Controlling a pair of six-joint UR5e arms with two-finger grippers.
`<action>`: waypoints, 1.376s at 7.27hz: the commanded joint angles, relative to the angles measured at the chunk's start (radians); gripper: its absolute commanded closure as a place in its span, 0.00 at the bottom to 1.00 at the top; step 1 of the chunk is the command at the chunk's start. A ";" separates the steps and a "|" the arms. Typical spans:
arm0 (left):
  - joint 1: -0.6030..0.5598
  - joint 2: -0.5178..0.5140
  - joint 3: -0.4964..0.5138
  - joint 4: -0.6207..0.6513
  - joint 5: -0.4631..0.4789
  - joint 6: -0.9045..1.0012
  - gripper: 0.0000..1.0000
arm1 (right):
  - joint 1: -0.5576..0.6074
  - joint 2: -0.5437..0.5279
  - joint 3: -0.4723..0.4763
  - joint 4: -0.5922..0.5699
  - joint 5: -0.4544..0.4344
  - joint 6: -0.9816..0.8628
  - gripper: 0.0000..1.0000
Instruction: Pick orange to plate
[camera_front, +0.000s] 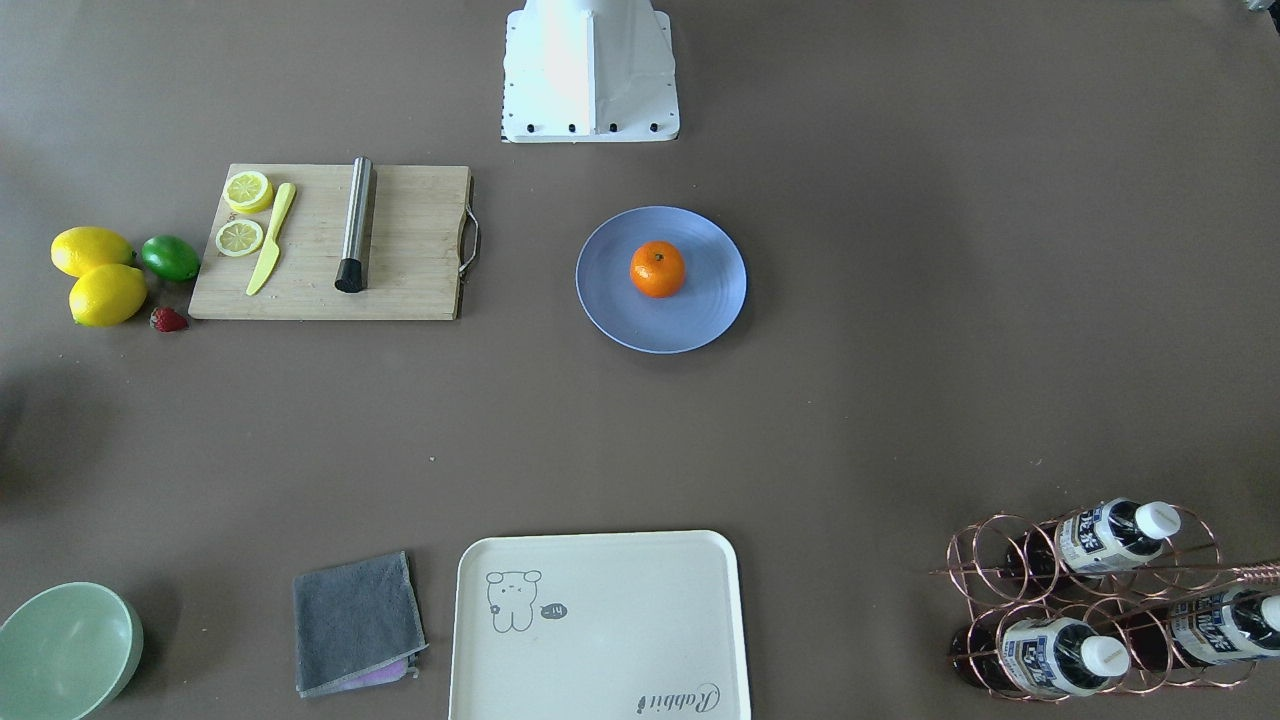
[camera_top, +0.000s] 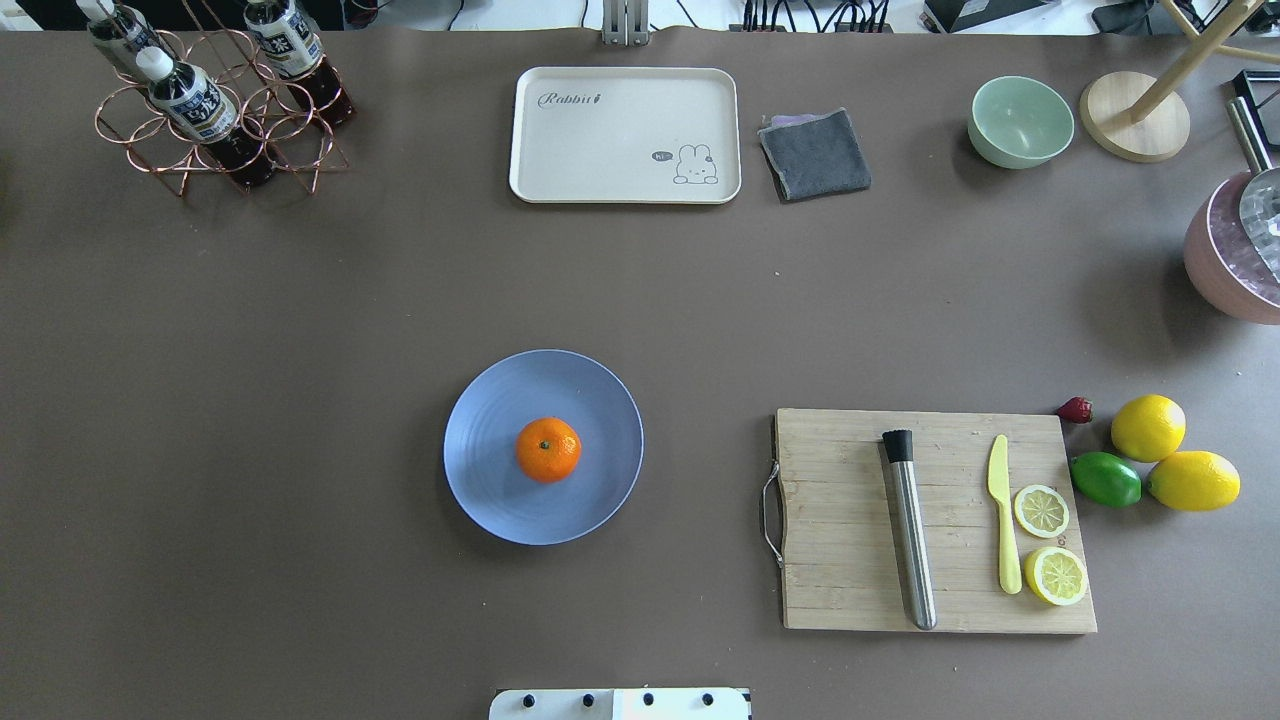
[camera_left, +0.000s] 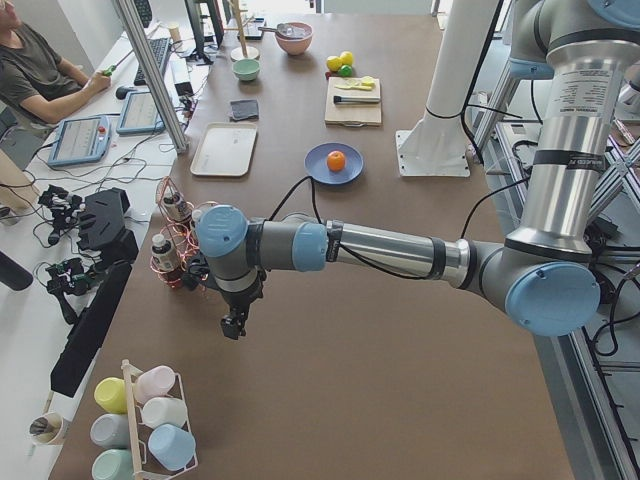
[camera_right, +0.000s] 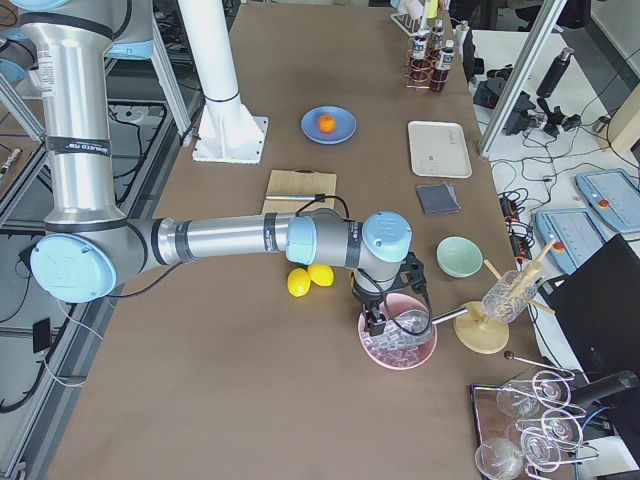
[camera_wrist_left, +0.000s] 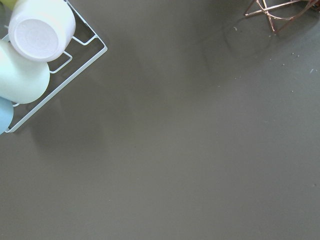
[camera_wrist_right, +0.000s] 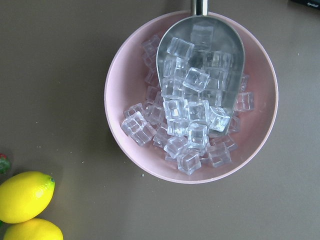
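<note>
one orange (camera_front: 658, 269) is what the task asks about. in the front-facing view it rests near the middle of the blue plate (camera_front: 702, 312). the plate stands on the brown surface (camera_front: 900, 350), well apart from the cutting board (camera_front: 410, 250), and no arm is near it.

in the overhead view we see the same. the orange (camera_top: 548, 450) lies on the plate (camera_top: 485, 485), close to its centre, and neither arm enters this view.

in the left side view the left hand (camera_left: 235, 326) hangs over bare surface beside the copper bottle rack (camera_left: 175, 238), well apart from the plate. we cannot tell if it is released or clenched.

in the right side view the right hand (camera_right: 374, 322) hovers above the pink bowl (camera_right: 425, 352), also far from the plate. again we cannot tell its state.

the left wrist view shows only bare surface, some pale cups (camera_wrist_left: 37, 30) in a corner and part of the copper rack in another; no fingers are visible.

the right wrist view looks down into the pink bowl with ice cubes (camera_wrist_right: 150, 130) and a metal scoop (camera_wrist_right: 200, 65), with lemons (camera_wrist_right: 25, 196) at the edge.

we judge the task to be done, because the orange is on the plate and no hand is near it. nothing more seems left to do.
</note>
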 joint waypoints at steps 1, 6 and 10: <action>-0.004 0.004 0.002 -0.006 -0.002 0.003 0.02 | 0.005 0.001 -0.004 -0.001 -0.001 -0.007 0.00; -0.012 0.035 -0.022 -0.022 0.008 0.002 0.02 | 0.006 0.001 -0.004 0.000 -0.005 -0.006 0.00; -0.012 0.038 -0.025 -0.029 0.009 0.002 0.02 | 0.006 -0.007 -0.001 0.003 -0.007 -0.001 0.00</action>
